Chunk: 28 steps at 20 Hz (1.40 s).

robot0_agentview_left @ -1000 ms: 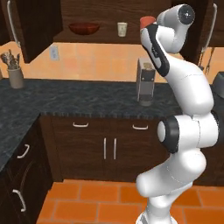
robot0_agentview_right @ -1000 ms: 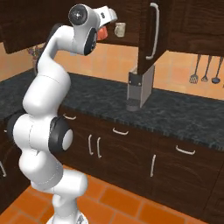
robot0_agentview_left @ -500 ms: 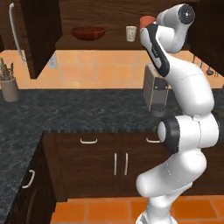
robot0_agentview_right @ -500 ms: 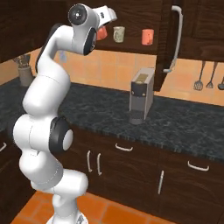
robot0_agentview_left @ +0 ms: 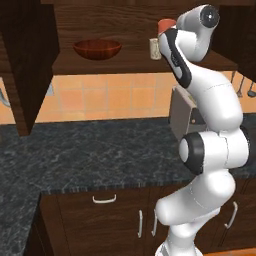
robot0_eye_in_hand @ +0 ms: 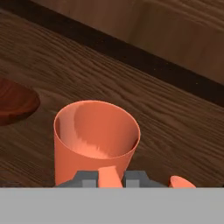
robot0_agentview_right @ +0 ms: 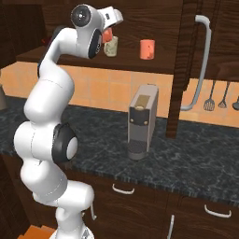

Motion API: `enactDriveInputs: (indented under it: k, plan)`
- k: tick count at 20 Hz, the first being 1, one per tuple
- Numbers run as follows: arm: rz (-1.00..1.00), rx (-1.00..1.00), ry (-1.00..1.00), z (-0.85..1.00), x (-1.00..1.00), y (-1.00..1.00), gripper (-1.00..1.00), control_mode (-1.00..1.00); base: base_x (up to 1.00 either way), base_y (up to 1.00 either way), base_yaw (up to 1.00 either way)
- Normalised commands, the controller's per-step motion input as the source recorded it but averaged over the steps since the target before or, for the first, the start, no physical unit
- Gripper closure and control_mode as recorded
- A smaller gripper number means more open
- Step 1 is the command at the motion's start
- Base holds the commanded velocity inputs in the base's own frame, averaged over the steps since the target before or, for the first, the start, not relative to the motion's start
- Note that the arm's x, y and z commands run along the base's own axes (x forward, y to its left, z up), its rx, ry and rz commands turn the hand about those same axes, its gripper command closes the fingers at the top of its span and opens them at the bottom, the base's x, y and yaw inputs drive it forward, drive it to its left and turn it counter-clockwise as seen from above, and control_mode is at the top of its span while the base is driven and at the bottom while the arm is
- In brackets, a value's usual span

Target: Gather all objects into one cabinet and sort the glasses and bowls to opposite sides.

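Holding a red-orange mug [robot0_eye_in_hand: 95, 141] by its handle, the gripper [robot0_eye_in_hand: 110, 177] has its jaws clamped on the handle, one finger on each side, so the mug hangs upright over the cabinet shelf [robot0_eye_in_hand: 144, 92]. The wooden bowl [robot0_agentview_left: 97, 48] sits far off on one side of the cabinet. A cream tumbler [robot0_agentview_right: 111, 46] and another orange cup [robot0_agentview_right: 147, 49] stand on the other side, probably where this mug goes too.
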Motion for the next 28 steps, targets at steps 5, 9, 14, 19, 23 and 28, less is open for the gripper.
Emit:
enactDriveInputs:
  k: [5,9,14,19,23,28]
  plan:
    - [-0.19,0.00,0.13,-0.17,0.36,0.01,1.00,-1.00,0.00,0.00,0.00]
    - [-0.19,0.00,0.09,-0.07,0.19,0.04,1.00,-1.00,0.00,0.00,0.00]
    - [-0.17,0.00,0.00,0.00,-0.01,0.08,1.00,-1.00,0.00,0.00,0.00]
    - [-0.10,0.05,0.01,-0.12,-0.01,0.05,1.00,-1.00,0.00,0.00,0.00]
    - [0.00,0.22,0.17,-0.22,0.00,0.00,1.00,-1.00,0.00,0.00,0.00]
    - [-0.03,0.12,0.07,-0.05,0.00,-0.06,1.00,-1.00,0.00,0.00,0.00]
